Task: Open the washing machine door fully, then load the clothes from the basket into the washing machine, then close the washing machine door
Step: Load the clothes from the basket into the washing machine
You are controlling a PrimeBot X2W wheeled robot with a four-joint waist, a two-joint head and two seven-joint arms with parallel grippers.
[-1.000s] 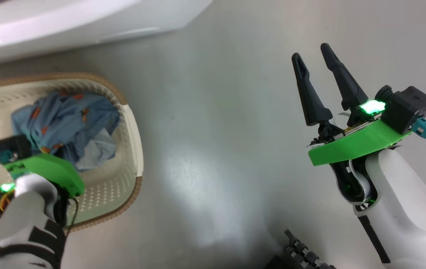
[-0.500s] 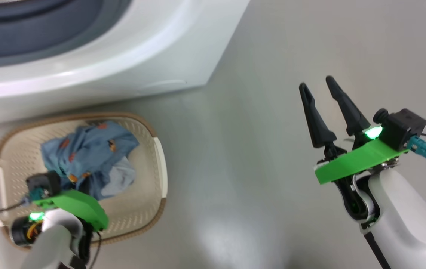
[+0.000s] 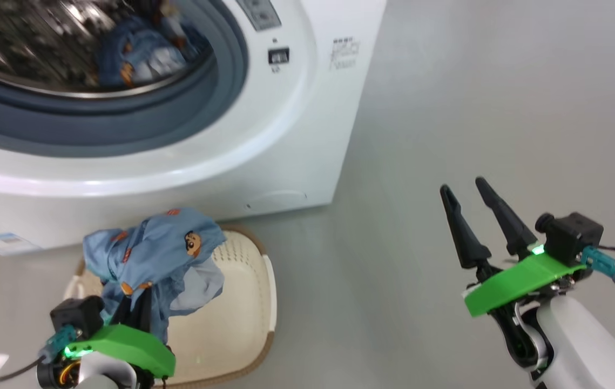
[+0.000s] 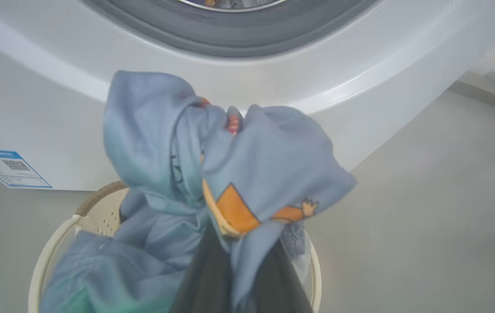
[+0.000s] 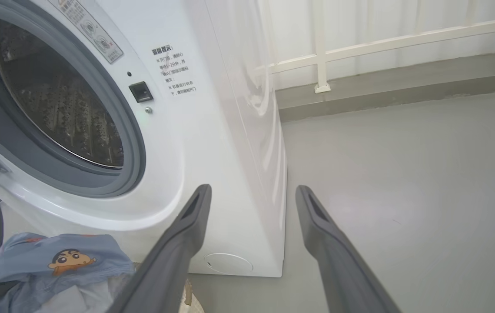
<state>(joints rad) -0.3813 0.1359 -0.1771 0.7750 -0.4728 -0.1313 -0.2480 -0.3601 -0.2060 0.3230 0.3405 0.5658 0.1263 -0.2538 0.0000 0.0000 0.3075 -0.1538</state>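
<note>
1. Left hand (image 3: pixel 133 308) is pinched tight on the clothes (image 3: pixel 150 254). The blue bundle is raised over the basket (image 3: pixel 270 281), presumably to carry it up to the drum (image 3: pixel 42 48).
2. Its fingers point forward toward the washing machine (image 3: pixel 296 124), whose mouth gapes open just above. Another blue garment lies inside the drum.
3. Right hand (image 3: pixel 461 185) hangs empty with its jaws spread wide. It sits well off to the side over bare floor (image 3: pixel 474 81), which I'd judge keeps it out of the way.

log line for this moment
left gripper: shut on light blue cartoon-print garment over cream plastic basket | right gripper: open, empty | white front-loading washing machine: drum uncovered
</note>
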